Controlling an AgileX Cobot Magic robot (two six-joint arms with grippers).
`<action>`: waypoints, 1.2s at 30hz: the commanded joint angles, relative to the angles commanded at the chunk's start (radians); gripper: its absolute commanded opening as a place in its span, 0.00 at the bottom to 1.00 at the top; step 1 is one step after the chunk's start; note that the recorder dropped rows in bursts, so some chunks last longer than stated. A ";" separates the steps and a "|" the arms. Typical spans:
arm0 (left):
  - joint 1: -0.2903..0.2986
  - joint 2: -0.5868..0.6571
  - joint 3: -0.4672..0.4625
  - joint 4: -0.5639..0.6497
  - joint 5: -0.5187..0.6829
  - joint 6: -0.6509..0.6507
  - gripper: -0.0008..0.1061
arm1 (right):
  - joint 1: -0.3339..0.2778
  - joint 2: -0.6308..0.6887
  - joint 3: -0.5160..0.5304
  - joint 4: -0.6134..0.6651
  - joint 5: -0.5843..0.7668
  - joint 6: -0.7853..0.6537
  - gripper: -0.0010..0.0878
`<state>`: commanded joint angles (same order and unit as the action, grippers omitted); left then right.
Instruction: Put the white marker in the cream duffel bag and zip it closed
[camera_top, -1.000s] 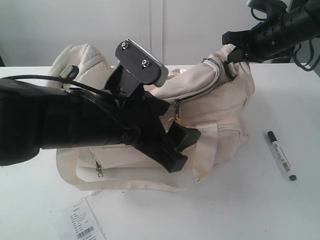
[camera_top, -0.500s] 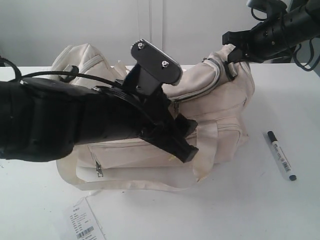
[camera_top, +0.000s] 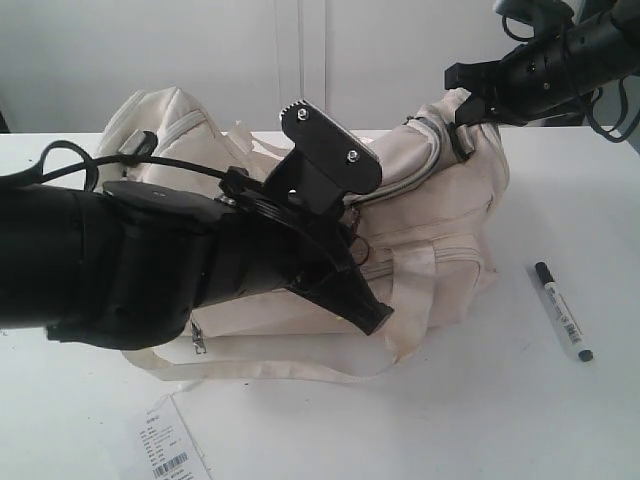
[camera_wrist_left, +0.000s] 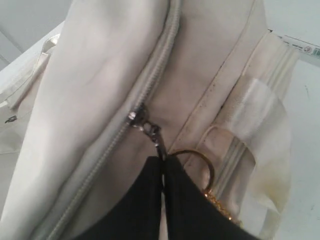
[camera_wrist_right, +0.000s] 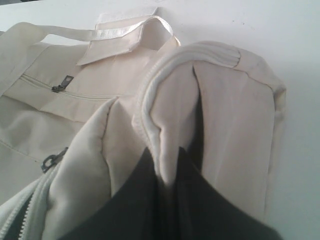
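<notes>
1. Step in hand, judged: opening the main zip. The left gripper (camera_wrist_left: 163, 164) pinches the zip pull (camera_wrist_left: 150, 131), and the right gripper (camera_wrist_right: 167, 172) clamps the cream duffel bag (camera_top: 440, 220) at its end.
2. The white marker (camera_top: 562, 324) lies on the table (camera_top: 480, 420) at lower right, apart from the bag.
3. The next move calls for a steady pull along the zip.
4. Only the wrist views show the 2 grips; only the exterior view shows the marker.

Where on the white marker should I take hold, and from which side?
Grip the slim white marker with black cap at mid-barrel, probably straight down from above, jaws closing across its width. It lies flat and diagonal on the white table, apart from the cream fabric duffel bag, bare table along both sides.
</notes>
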<state>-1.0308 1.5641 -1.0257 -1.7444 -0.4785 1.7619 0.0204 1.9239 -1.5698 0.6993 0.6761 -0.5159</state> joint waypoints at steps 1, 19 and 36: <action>0.000 -0.009 0.000 0.000 0.010 0.002 0.01 | 0.000 0.000 0.000 0.000 0.000 0.000 0.01; 0.000 -0.097 0.004 0.000 0.028 -0.086 0.17 | 0.000 0.000 0.000 0.000 0.000 0.000 0.01; 0.249 -0.097 0.072 0.000 0.593 -0.480 0.62 | 0.000 0.000 0.000 0.000 0.000 0.000 0.01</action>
<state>-0.7814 1.4666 -0.9538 -1.7444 0.1141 1.2817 0.0204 1.9239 -1.5698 0.6993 0.6761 -0.5159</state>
